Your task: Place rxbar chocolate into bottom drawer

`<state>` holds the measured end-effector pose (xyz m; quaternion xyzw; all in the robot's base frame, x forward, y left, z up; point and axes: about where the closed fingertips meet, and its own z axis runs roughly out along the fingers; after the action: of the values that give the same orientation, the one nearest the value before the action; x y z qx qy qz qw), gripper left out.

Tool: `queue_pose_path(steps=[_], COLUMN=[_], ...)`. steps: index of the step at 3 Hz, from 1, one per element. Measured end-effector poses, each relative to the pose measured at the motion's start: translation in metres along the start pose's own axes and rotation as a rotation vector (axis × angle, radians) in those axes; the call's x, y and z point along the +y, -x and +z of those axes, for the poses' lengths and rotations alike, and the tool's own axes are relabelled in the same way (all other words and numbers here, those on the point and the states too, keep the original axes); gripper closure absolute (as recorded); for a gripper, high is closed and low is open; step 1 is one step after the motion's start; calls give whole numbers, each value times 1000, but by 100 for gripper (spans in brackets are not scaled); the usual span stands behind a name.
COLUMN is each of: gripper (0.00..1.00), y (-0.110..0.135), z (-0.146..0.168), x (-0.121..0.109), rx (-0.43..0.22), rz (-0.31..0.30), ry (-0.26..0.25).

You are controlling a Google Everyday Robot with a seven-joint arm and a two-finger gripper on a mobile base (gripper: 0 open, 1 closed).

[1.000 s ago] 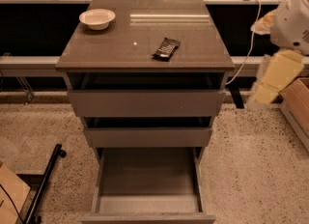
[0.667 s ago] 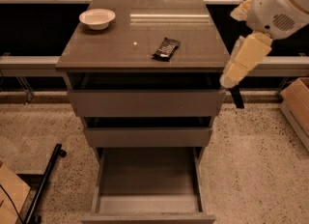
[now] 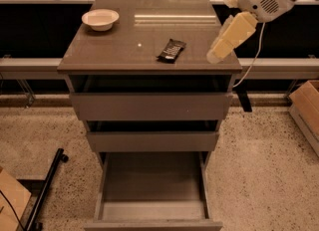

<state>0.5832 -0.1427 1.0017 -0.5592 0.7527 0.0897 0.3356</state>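
Note:
The rxbar chocolate [image 3: 172,50], a flat black bar with white print, lies on the cabinet top [image 3: 124,51], right of centre. My gripper [image 3: 217,55], cream-coloured, hangs over the top's right edge, a short way right of the bar and apart from it. The bottom drawer [image 3: 152,180] is pulled out wide at the base of the cabinet, and its inside is bare.
A cream-white bowl [image 3: 100,19] sits at the back left of the top. The two shallower drawers [image 3: 149,106] stand slightly open. A cardboard box [image 3: 306,108] is on the floor at right. A black pole [image 3: 47,190] lies on the floor at left.
My arm has swung left from beside the cabinet, and the gripper is now over the right edge of the top, closer to the bar. The bar, bowl and drawers have not moved.

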Motion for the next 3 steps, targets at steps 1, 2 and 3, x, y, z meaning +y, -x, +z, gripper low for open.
queue_pose_path(steps=[1, 2, 3], gripper=[0, 0, 0], y=[13, 29, 41], z=[9, 21, 49], x=[-5, -13, -27], rx=[20, -2, -43], rz=[-56, -94, -91], ry=[-12, -53, -79])
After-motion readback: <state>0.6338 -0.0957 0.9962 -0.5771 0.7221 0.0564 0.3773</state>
